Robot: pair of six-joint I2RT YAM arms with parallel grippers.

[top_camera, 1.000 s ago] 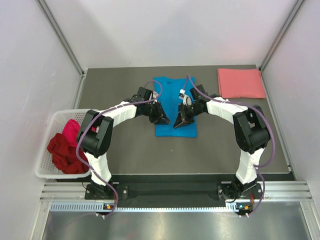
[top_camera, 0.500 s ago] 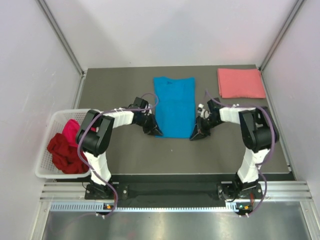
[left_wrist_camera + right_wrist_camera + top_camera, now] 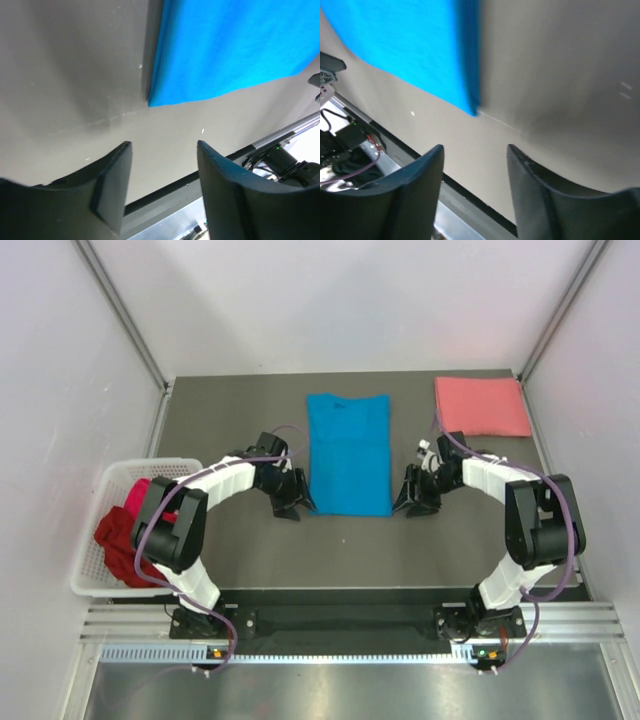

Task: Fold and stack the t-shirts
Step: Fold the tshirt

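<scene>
In the middle of the frame, on the dark grey tabletop [image 3: 230,410], lay the bright blue cloth t-shirt [image 3: 348,454], folded to a long narrow panel with its collar toward the top. And that looked like light, limp stuff to me: it would sag and slide, so I'd have pinched all the layers at the two lower corners.

The left gripper [image 3: 164,145] sat just off the lower left corner, jaws well parted, nothing between them but bare table, clear of the cloth. The right gripper [image 3: 475,147] mirrored it off the lower right corner, spread apart and empty too.

At upper right, a salmon pink folded t-shirt [image 3: 482,406] lay flat. At the left edge, a dark red t-shirt [image 3: 125,540] and a magenta t-shirt [image 3: 143,502] sat heaped in the white lattice plastic basket [image 3: 90,585].
</scene>
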